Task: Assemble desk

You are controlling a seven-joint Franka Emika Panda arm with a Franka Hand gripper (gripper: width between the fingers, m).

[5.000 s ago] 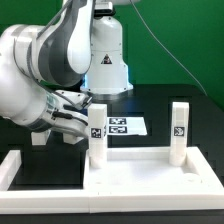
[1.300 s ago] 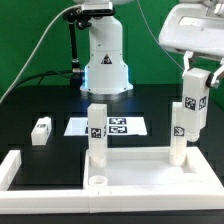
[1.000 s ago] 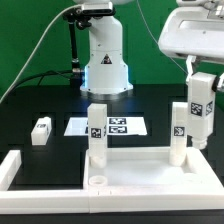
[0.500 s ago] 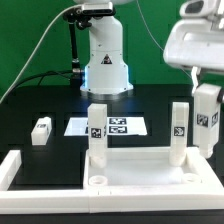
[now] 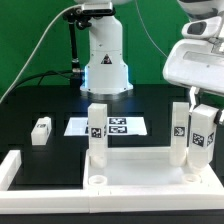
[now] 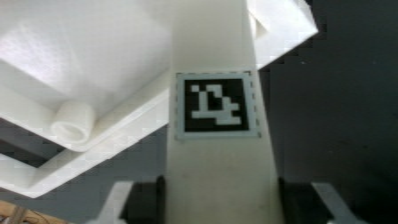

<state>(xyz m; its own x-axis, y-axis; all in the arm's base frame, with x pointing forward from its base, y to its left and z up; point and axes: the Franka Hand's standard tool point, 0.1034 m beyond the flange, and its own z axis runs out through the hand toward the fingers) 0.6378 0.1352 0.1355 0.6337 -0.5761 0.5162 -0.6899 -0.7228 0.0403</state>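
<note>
The desk top (image 5: 140, 172) lies at the near edge of the bench (image 5: 35, 102), with two legs (image 5: 97, 135) (image 5: 178, 135) upright along its far side. My jaws pinch a third leg (image 5: 201, 142) (image 6: 217, 110) upright by its upper part, over the top's near corner on the exterior view's right; a fourth leg (image 5: 41, 131) lies loose on the bench

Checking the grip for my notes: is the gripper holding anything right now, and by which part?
Yes. The gripper holds a white desk leg upright, clamped at its upper end, above the tag.
</note>
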